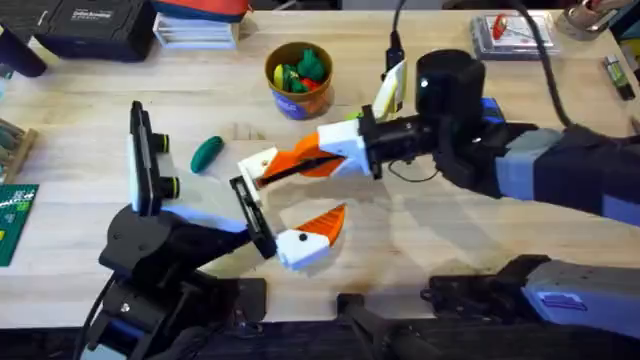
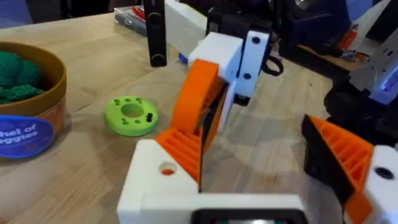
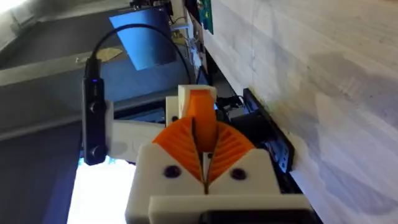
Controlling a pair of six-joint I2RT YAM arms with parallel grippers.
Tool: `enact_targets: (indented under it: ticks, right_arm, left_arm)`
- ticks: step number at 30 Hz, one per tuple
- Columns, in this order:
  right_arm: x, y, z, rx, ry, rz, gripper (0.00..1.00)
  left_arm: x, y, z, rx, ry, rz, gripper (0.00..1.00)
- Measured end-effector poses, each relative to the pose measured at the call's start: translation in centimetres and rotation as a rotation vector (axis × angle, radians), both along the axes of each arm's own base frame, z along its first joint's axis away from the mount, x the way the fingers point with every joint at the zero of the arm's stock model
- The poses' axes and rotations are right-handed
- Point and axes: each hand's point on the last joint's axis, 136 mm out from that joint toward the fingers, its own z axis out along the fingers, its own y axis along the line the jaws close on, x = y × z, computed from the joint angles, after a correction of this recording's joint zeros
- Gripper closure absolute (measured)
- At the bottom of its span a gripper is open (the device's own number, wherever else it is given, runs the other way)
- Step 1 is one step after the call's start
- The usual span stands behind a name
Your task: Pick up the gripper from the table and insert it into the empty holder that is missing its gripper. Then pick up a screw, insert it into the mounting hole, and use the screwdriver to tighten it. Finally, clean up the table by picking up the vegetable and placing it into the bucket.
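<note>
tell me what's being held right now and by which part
The right gripper pinches the gripper by one end between its fingers; the rest sticks out. The left gripper is open, empty.

The pale wooden table point(image 1: 470, 250) has visible grain and a matt, lightly worn finish. The orange ribbed plastic finger point(image 2: 198, 102) looks matt with fine layered ridges, and the white angular plastic mount point(image 2: 239, 56) it sits against is smooth and a bit satiny. The lime-green plastic disc with holes point(image 2: 130, 115) is matt too. The small dark green oval toy vegetable point(image 1: 207, 153) looks smooth. The round cup with the yellow-orange rim point(image 1: 298, 72) has a printed blue band, slightly glossy.
</note>
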Motion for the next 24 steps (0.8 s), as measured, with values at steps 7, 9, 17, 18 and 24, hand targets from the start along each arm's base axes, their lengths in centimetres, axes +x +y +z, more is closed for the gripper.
enact_targets:
  ticks: [7, 9, 17, 18, 24]
  right_arm:
    - [0.9, 1.3, -0.4, -0.017, -0.021, -0.069, 0.994]
    - [1.0, 1.4, -0.4, -0.021, -0.022, -0.080, 0.994]
    - [1.1, 1.5, -0.7, -0.033, -0.015, -0.093, 0.829]
    - [0.9, 1.6, -0.8, -0.036, -0.016, -0.086, 0.746]
    - [-0.1, 1.8, -1.7, -0.048, -0.015, -0.032, 0.386]
  left_arm:
    - [0.7, 0.4, 0.0, -0.005, 0.012, 0.043, 0.015]
    - [0.8, 0.5, 0.0, -0.007, 0.016, 0.052, 0.015]
    - [0.9, 0.5, -0.1, -0.005, 0.021, 0.058, 0.015]
    - [0.7, 0.4, -0.1, -0.004, 0.015, 0.042, 0.015]
    - [0.0, -0.1, 0.0, 0.005, -0.007, -0.002, 0.015]
